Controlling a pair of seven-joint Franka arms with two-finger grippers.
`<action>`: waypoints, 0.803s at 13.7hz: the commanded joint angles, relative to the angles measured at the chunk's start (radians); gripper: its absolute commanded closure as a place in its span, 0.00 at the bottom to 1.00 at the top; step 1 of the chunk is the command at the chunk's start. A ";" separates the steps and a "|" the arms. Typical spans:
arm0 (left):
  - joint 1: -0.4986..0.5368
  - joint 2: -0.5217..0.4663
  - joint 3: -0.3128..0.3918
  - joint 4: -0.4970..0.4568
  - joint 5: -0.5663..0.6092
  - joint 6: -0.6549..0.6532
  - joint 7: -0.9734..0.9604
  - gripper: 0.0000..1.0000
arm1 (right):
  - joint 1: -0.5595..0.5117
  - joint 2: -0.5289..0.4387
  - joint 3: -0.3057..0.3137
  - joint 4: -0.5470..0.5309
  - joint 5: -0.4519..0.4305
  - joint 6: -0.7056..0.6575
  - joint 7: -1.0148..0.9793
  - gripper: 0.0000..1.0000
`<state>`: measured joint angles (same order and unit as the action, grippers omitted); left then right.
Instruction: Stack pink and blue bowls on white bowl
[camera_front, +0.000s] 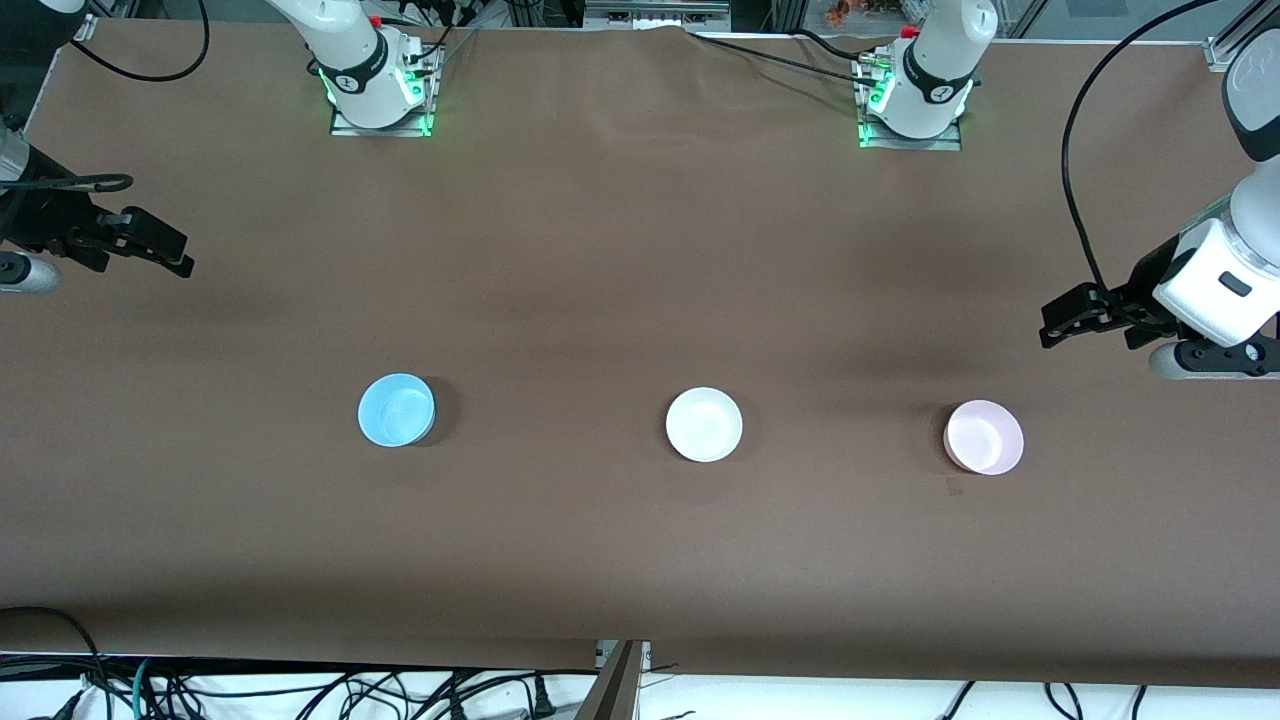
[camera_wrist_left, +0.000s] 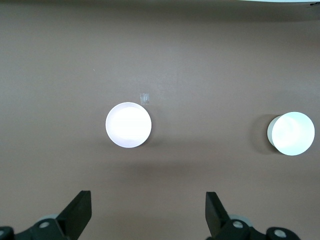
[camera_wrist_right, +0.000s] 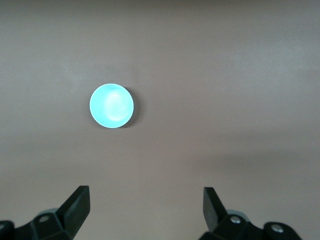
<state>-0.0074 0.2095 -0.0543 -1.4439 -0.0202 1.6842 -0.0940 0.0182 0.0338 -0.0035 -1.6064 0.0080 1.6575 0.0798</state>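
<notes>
Three bowls stand apart in a row on the brown table (camera_front: 620, 250). The blue bowl (camera_front: 396, 409) is toward the right arm's end, the white bowl (camera_front: 704, 424) in the middle, the pink bowl (camera_front: 984, 436) toward the left arm's end. My left gripper (camera_front: 1055, 322) hangs open and empty over the table's end near the pink bowl. Its wrist view shows the pink bowl (camera_wrist_left: 128, 125) and the white bowl (camera_wrist_left: 293, 133) ahead of the left gripper (camera_wrist_left: 148, 210). My right gripper (camera_front: 183, 252) hangs open and empty over the other end, with the blue bowl (camera_wrist_right: 111, 106) ahead of the right gripper (camera_wrist_right: 146, 207).
The arm bases (camera_front: 380, 90) (camera_front: 915, 100) stand along the table's edge farthest from the front camera. A black cable (camera_front: 1075, 180) loops above the left arm's end. A small mark (camera_front: 953, 487) lies on the cloth beside the pink bowl. Cables hang below the near edge.
</notes>
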 joint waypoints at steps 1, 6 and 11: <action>-0.002 0.016 -0.002 0.037 0.022 -0.023 0.010 0.00 | -0.001 0.001 -0.003 0.005 0.013 0.014 -0.006 0.00; -0.016 0.018 -0.009 0.037 0.077 -0.023 0.007 0.00 | -0.001 0.008 -0.003 0.006 0.012 0.071 -0.006 0.00; -0.036 0.010 -0.010 0.030 0.095 -0.034 0.007 0.00 | -0.004 0.011 -0.004 0.005 0.013 0.071 -0.009 0.00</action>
<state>-0.0412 0.2096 -0.0668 -1.4415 0.0605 1.6818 -0.0947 0.0173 0.0444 -0.0042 -1.6070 0.0081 1.7333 0.0798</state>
